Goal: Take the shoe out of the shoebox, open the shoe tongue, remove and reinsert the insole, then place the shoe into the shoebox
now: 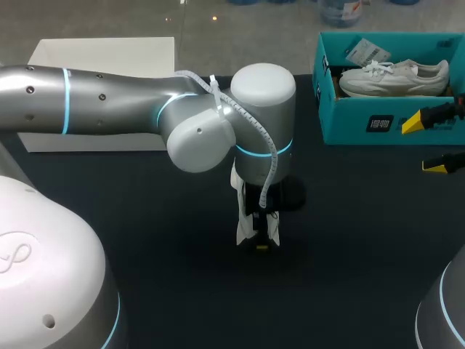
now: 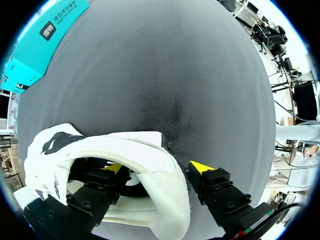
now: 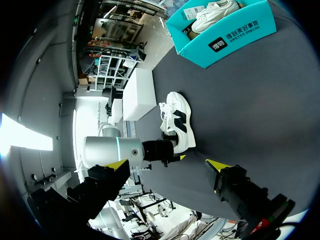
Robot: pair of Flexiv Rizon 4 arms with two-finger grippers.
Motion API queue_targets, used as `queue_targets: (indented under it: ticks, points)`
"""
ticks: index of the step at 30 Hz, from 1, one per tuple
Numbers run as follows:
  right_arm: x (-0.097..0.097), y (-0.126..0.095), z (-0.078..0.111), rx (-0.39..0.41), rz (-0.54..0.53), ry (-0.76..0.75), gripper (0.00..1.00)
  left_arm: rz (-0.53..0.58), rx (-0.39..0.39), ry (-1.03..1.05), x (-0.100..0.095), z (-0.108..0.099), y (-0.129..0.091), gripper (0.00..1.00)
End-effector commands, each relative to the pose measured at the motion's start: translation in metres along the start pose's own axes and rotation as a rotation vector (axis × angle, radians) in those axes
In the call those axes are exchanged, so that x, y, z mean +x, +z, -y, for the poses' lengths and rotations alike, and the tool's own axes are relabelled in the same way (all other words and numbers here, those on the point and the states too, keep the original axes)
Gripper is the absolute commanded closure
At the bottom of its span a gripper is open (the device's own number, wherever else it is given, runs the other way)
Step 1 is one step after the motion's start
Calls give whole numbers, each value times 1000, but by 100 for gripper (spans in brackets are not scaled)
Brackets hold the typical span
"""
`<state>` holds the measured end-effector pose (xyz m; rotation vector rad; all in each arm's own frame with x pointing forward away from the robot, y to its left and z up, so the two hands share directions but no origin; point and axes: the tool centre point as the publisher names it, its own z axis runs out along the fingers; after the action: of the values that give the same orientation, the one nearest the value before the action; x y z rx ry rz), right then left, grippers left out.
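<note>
**Left gripper (image 2: 157,169) about to grip the shoe (image 2: 125,142) at mid-table**

Left gripper fingers stand a moderate width apart and straddle the white shoe's heel collar, not yet gripping it. One yellow tip is inside the opening and the other is just outside the padded wall. The left arm (image 1: 109,98) comes in from the left and ends over the middle of the dark table (image 1: 145,240), with its gripper pointing straight down. In the head view only a strip of the shoe shows beneath the wrist. The right wrist view shows more of it: the shoe rests on the table with its black side marking in sight, its heel at the left gripper and its toe pointing away toward the far side.

At the right edge of the table the right gripper (image 1: 427,144) hangs with its fingers spread wide and nothing between them. It is just in front of the near wall of the shoebox (image 1: 349,120) and well apart from the shoe on the table.

The teal shoebox sits open at the far right. Inside it a second shoe (image 1: 396,78), also white, lies on its side along the box, with a paper tag (image 1: 367,51) beside it toward the far wall. A white box (image 1: 102,54) lies at the far left, partly hidden by the left arm.
</note>
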<state>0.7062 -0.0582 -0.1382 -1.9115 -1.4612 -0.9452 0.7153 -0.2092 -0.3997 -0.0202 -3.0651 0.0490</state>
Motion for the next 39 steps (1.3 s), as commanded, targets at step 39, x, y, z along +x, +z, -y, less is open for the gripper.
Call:
queue_targets:
  ticks: [39]
  points:
    - [0,1,1,-2,2,1,0,-10,-4,-112,21,-7,-236,100]
